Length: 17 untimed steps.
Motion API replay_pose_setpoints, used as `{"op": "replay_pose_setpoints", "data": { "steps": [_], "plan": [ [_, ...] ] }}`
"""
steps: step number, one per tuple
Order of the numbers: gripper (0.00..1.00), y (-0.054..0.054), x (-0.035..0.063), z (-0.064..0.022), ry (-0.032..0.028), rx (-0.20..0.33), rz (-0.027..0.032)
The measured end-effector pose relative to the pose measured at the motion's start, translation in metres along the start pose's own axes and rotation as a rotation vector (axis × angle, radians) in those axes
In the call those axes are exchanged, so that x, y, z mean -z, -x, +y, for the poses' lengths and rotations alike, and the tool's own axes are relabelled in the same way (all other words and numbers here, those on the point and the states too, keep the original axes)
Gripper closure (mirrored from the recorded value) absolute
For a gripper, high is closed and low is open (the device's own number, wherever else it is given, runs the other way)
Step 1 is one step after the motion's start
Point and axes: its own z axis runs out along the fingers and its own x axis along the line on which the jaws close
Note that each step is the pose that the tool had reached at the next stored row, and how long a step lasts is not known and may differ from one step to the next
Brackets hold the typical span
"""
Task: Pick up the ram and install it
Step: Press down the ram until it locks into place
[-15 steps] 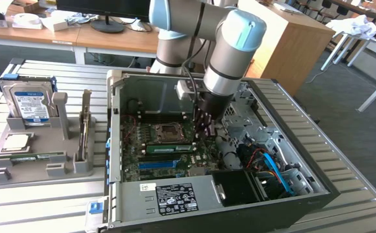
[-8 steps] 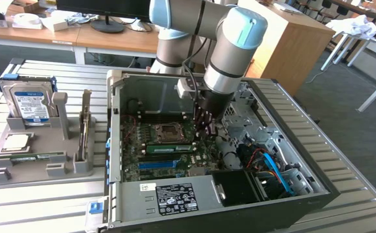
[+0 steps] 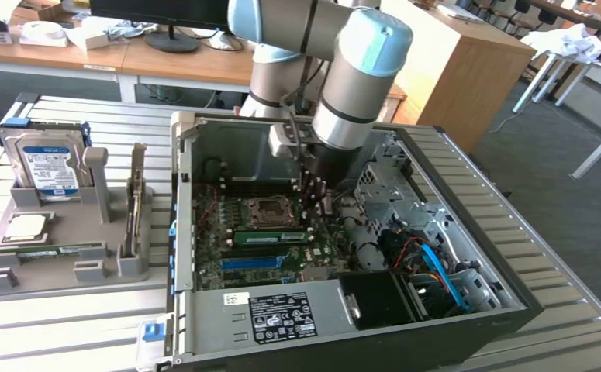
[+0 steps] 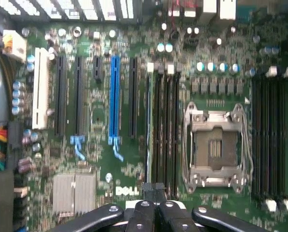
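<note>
The hand (image 4: 153,212), pressed together with nothing pinched, hovers over the motherboard (image 4: 100,159) beside the memory slots (image 4: 164,130), where a ram (image 3: 271,236) sits seated.

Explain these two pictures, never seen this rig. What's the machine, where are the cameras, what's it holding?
The machine is a robot arm reaching down into an open PC case on a slatted table. The exterior view looks on from outside. The wrist view looks down past the gripper at the motherboard. The gripper is shut; nothing held is visible. A green ram stick sits in a motherboard slot. The grey holder carries a hard drive, a processor chip and another green stick.
</note>
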Motion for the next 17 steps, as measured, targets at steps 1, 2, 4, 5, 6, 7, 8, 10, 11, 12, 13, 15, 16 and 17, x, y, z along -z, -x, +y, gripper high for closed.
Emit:
{"op": "replay_pose_setpoints", "data": {
  "steps": [1,2,4,5,6,7,8,10,11,12,13,15,16,17],
  "plan": [
    [0.9,0.0,-0.0003,0.0042,-0.0004,0.0,-0.0001],
    [0.9,0.0,-0.0006,0.0083,-0.0008,0.0,-0.0003],
    [0.9,0.0,-0.0011,0.0166,-0.0015,0.0,-0.0003],
    [0.9,0.0,-0.0013,0.0208,-0.0017,0.0,-0.0001],
    [0.9,0.0,-0.0015,0.0246,-0.0019,0.0,-0.0001],
    [0.9,0.0,-0.0017,0.0286,-0.0021,0.0,-0.0001],
    [0.9,0.0,-0.0019,0.0324,-0.0024,0.0,-0.0002],
    [0.9,0.0,-0.0023,0.0397,-0.0027,0.0,-0.0002],
    [0.9,0.0,-0.0024,0.0433,-0.0028,0.0,-0.0001],
    [0.9,0.0,-0.0026,0.0469,-0.003,0.0,-0.0002],
    [0.9,0.0,-0.0028,0.0502,-0.0031,0.0,-0.0002],
    [0.9,0.0,-0.0031,0.0567,-0.0033,0.0,-0.0001],
    [0.9,0.0,-0.0033,0.0597,-0.0033,0.0,-0.0002],
    [0.9,0.0,-0.0034,0.0625,-0.0034,0.0,-0.0001]
  ]
}}
